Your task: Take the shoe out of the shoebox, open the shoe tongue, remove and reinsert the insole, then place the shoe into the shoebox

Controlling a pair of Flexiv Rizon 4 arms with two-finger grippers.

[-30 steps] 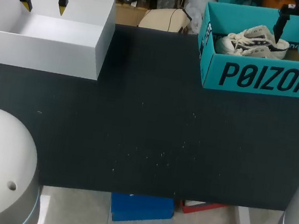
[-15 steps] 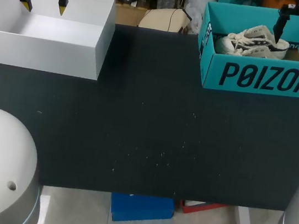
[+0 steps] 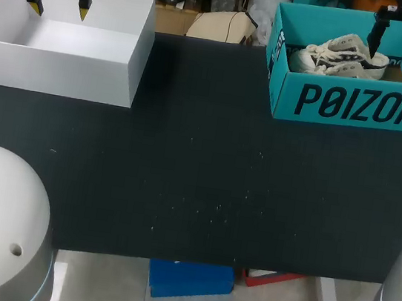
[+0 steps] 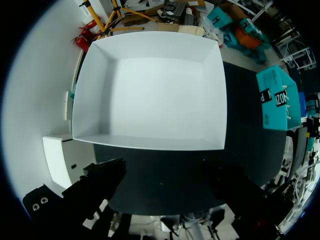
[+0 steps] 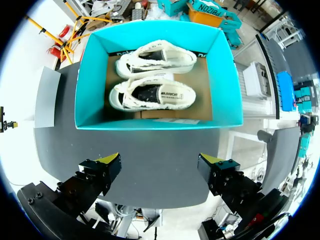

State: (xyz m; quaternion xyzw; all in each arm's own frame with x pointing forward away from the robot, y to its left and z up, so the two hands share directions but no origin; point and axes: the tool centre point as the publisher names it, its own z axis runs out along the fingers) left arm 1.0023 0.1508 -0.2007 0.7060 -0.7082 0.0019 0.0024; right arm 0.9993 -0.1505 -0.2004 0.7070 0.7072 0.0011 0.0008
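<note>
Shoebox point(image 3: 346, 103) open-topped, walls ringing shoes point(image 3: 342, 54) — wide table point(image 3: 197, 180) between it and white box point(image 3: 62, 75)

a dark, matte tabletop point(image 3: 206, 166) carries 2 boxes. a teal shoebox point(image 3: 357, 105) sits at its far right corner, open at the top, with its long printed wall facing the near edge. well apart from the teal shoebox, across a wide stretch of dark surface to its left, a white box point(image 3: 62, 75) stands at the far left corner, also open-topped and roughly level with it. nearer than the teal shoebox and to its left, small pale specks point(image 3: 215, 209) dot the surface.
</note>
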